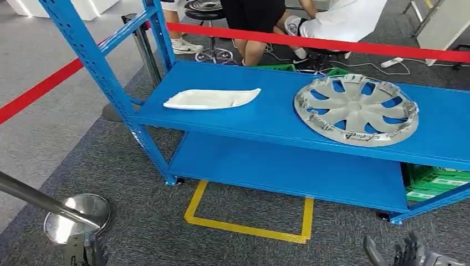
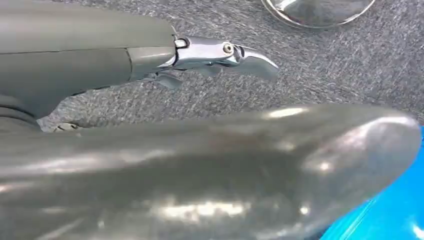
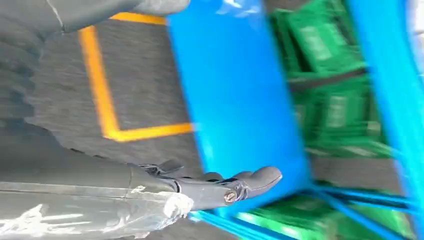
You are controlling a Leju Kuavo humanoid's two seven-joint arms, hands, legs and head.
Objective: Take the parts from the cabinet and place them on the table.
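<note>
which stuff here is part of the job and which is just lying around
For the job:
- silver hubcap on the blue rack's upper shelf
- white plastic panel on the same shelf

Lying about:
- green crates behind the lower shelf
- yellow floor marking
- red barrier tape
- chrome stanchion base

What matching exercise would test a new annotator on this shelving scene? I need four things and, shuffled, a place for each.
Things:
1. hubcap
2. white plastic part
3. green crates
4. yellow floor marking

Places:
A. left on the upper shelf
B. carpet in front of the rack
C. right on the upper shelf
D. under the shelf, at the right

Pairs: 1-C, 2-A, 3-D, 4-B
</note>
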